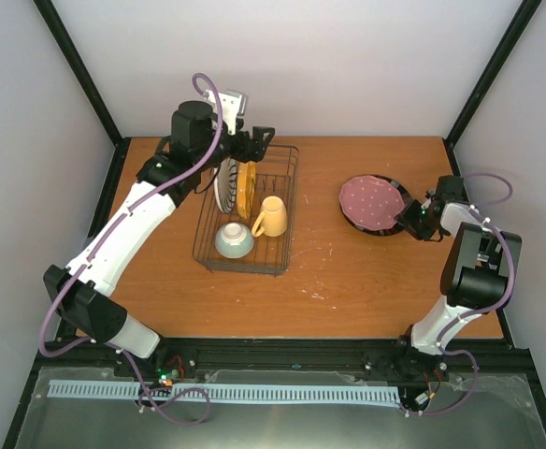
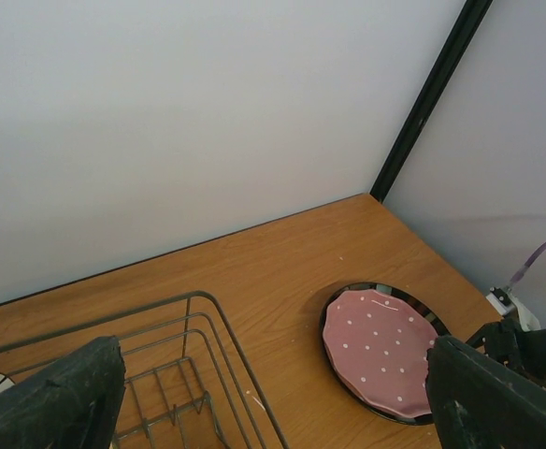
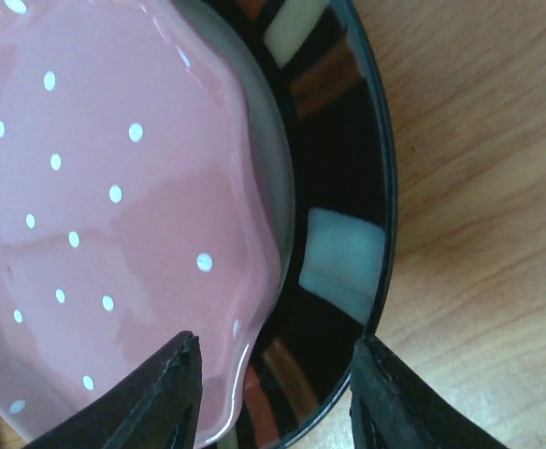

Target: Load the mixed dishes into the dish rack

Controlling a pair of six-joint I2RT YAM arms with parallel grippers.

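dark wire dish rack holds striped white plate and orange-yellow plate on edge, yellow mug, pale bowl; apart, pink dotted plate lies atop dark-rimmed plate.

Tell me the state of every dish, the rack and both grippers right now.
dish rack: partly loaded
striped plate: upright in rack
orange-yellow plate: upright in rack
yellow mug: upside down in rack
blue-green bowl: in rack
pink plate: flat on dark-rimmed plate, on the table
left gripper: open, empty
right gripper: open over plates' edge
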